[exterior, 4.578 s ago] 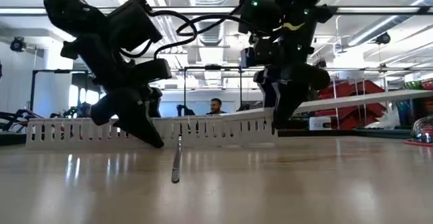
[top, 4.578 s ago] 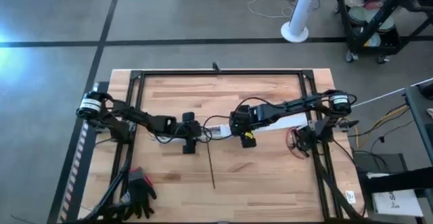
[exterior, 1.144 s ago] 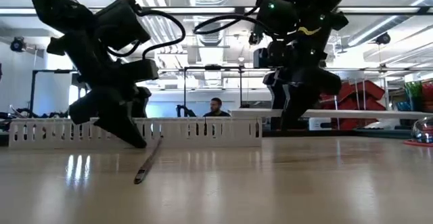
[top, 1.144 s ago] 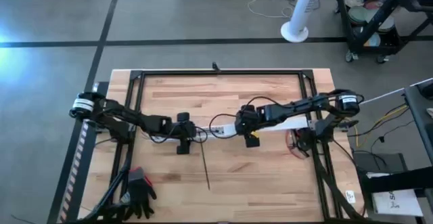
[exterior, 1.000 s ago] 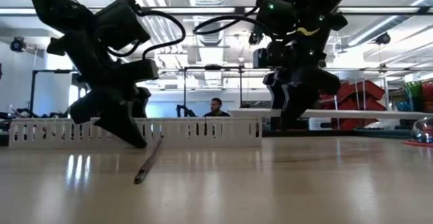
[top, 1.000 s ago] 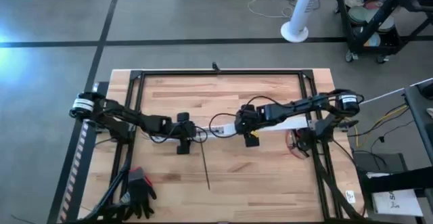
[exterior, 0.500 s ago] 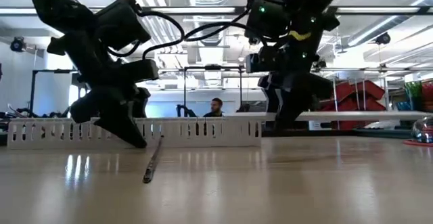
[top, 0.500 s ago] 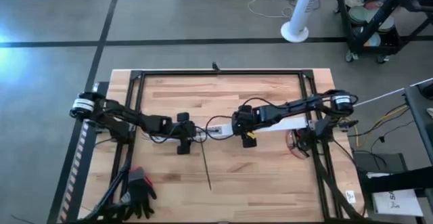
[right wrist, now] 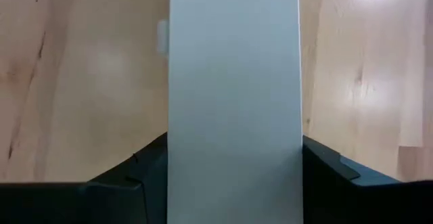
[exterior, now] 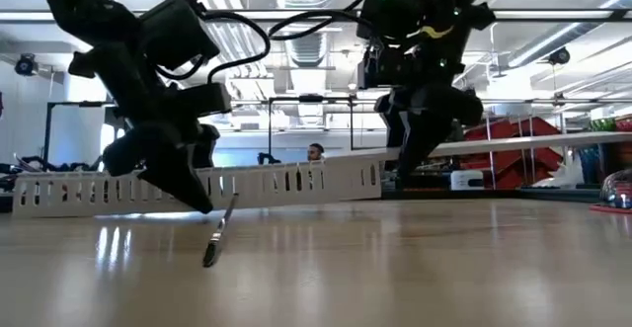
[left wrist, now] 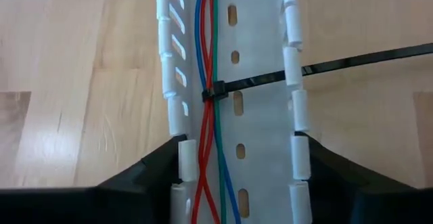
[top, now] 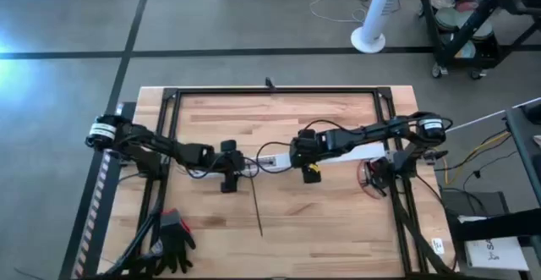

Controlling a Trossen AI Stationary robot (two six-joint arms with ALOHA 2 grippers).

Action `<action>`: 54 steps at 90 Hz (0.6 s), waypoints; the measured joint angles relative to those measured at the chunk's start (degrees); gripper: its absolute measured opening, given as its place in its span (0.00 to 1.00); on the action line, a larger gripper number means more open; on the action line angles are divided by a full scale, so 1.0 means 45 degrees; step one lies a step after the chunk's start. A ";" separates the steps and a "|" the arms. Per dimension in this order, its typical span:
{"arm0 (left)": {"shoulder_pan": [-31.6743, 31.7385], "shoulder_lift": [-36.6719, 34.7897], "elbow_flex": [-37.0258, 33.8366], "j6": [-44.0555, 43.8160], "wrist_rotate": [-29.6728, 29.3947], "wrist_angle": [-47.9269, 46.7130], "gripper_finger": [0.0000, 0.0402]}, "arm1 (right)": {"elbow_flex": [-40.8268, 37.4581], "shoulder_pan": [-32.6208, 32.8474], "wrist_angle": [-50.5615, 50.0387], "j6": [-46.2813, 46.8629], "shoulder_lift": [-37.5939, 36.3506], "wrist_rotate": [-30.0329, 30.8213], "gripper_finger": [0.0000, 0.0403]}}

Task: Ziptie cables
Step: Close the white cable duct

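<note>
Our left gripper [top: 229,171] sits at the middle-left of the table [top: 330,221], its two dark fingers [left wrist: 157,170] closed against the outer walls of a white slotted cable tray [left wrist: 233,109], which runs between them. The left arm reaches in low from the table's left edge, wrist angled down toward the wood. Inside the tray lie the cables [left wrist: 210,61], red, blue and green wires running along the channel, cinched by a black zip tie [left wrist: 215,93] whose long tail [top: 255,205] sticks out over the tray wall and across the table toward the near edge.

Our right gripper [top: 303,156] stands just right of centre, the arm stretched in from the right side, and it grips a flat white strip [right wrist: 233,102] between its fingers [right wrist: 145,173].

Compared with half a second ago, in the low view the right arm has lifted the strip's end, so the slotted tray [exterior: 247,184] now tilts upward toward the right instead of lying level. The left arm has kept its place.
</note>
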 joint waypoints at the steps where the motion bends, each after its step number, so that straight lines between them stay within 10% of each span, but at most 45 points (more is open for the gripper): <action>1: -0.0003 0.0000 -0.0003 0.0006 0.0012 -0.0003 0.54 | -0.0005 0.0000 0.0057 0.0012 0.0030 -0.0063 0.53; 54: -0.0029 0.0005 -0.0272 -0.0433 0.0033 0.0005 0.53 | -0.0813 0.0170 0.1496 0.0567 0.0196 -0.0243 0.53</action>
